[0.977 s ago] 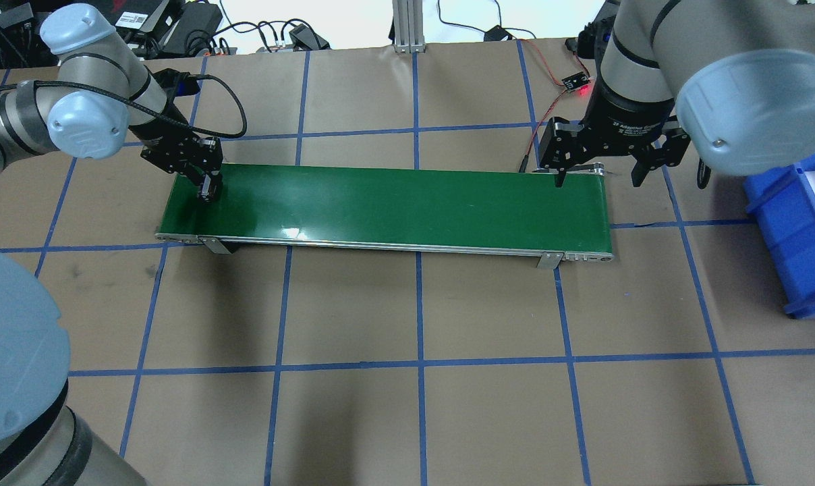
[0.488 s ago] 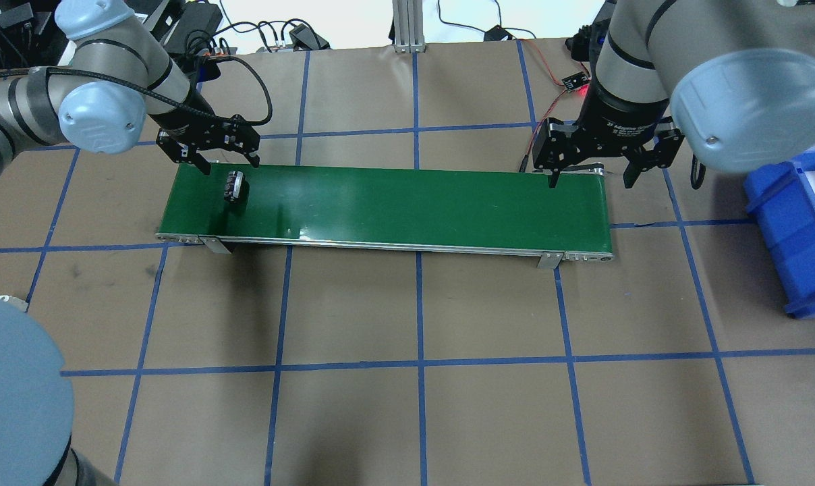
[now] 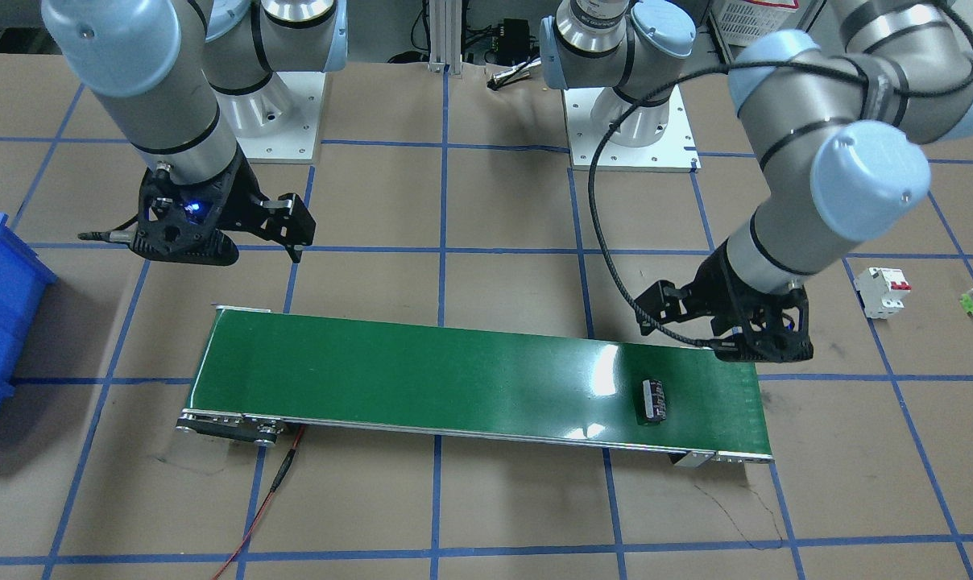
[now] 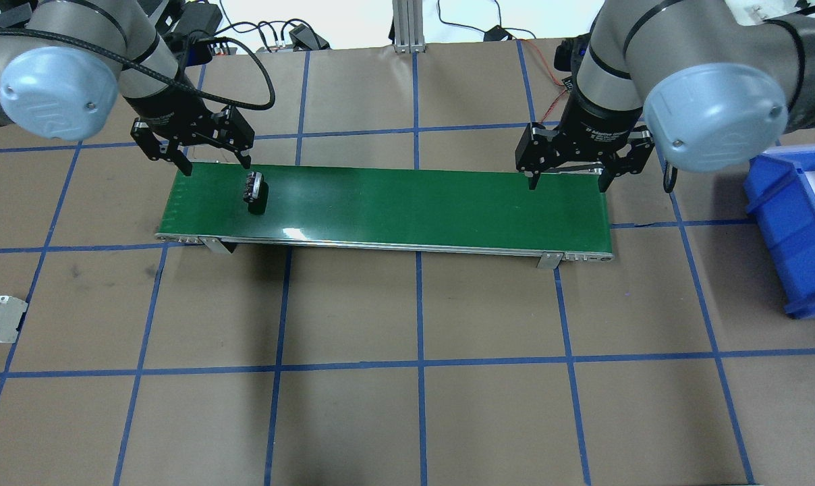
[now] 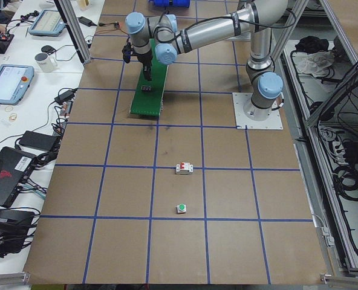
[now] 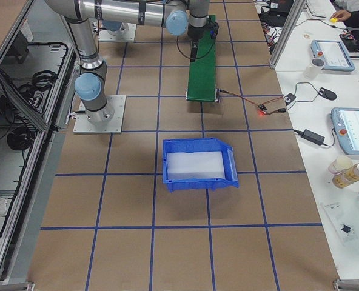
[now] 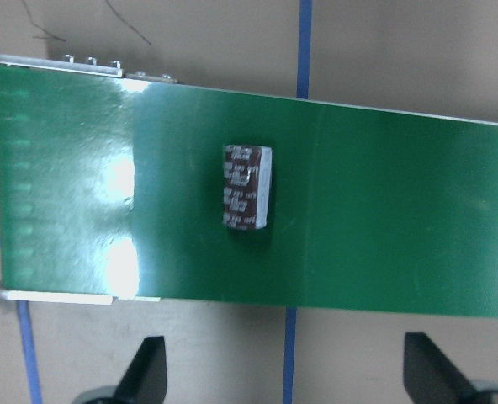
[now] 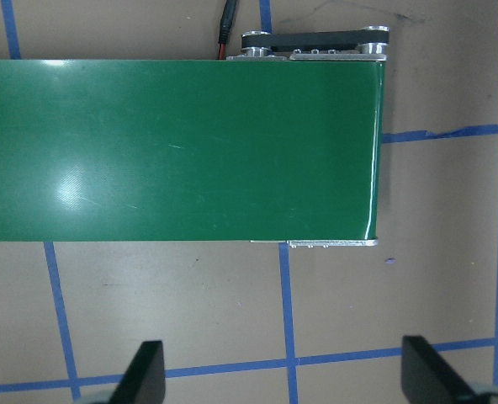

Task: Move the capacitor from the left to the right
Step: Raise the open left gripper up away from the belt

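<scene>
Overhead exterior shows me the tabletop [image 4: 407,405] with the green conveyor belt [image 4: 407,202] lying across it, and the change is on that belt. A second ago my left end effector [image 4: 216,165] was down on the belt's left end, pinched on the capacitor [image 4: 256,192]. Now it has let go and lifted back to the belt's far edge, with its fingers spread and nothing between them. The capacitor lies on its side on the belt, just in front of that end effector and slightly toward the right-hand one. It sits further along than half a second ago, so I judge the belt is carrying it. My right end effector [image 4: 567,184] has edged inward over the belt's other end, also spread wide and empty, and well apart from the capacitor. Its wrist camera shows only bare belt below. I read the placing as done. What is left is the ride across and a pick-up by the right end effector.
</scene>
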`<state>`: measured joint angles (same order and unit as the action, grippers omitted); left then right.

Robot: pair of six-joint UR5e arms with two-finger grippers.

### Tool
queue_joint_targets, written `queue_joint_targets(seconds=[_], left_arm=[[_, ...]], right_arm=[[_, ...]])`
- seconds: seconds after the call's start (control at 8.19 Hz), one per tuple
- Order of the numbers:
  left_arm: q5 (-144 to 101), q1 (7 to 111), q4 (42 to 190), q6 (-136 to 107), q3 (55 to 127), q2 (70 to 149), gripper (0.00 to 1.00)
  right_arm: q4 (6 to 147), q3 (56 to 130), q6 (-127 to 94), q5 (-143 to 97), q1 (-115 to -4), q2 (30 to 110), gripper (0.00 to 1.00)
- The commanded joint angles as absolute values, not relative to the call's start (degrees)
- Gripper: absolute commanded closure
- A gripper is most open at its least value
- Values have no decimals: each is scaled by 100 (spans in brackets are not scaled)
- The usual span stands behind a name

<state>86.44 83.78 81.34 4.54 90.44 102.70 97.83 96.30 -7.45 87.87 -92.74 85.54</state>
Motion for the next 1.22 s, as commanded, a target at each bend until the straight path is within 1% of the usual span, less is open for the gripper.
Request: queue_joint_targets(seconds=[0.0,0.24,0.37,0.61,0.85,1.1], left_arm=[[8868,8665,9032,-95,9044,9381,0],[8886,9016,9132,-97,9044,9168,0],[8886,9026,9132,-97,9044,9080,0],[8903,9026,9123,-71,9026,8922,0],[8833,9026,9123,-36,9035,8903,0],[8868,9026,9123,-26,9035,8903,0]], right_arm=[[10746,10149,-407,8386,-9089,8263,0],[10854,10370,304,7537,-8520,8148,0],[11246,10458,638,7471,-8430,7921,0],[11442,10547,1018,7453,-8402,7805,0],[11828,10547,1203,7488,-8394,7472,0],[11839,10538,1187,7558,-8394,7427,0]])
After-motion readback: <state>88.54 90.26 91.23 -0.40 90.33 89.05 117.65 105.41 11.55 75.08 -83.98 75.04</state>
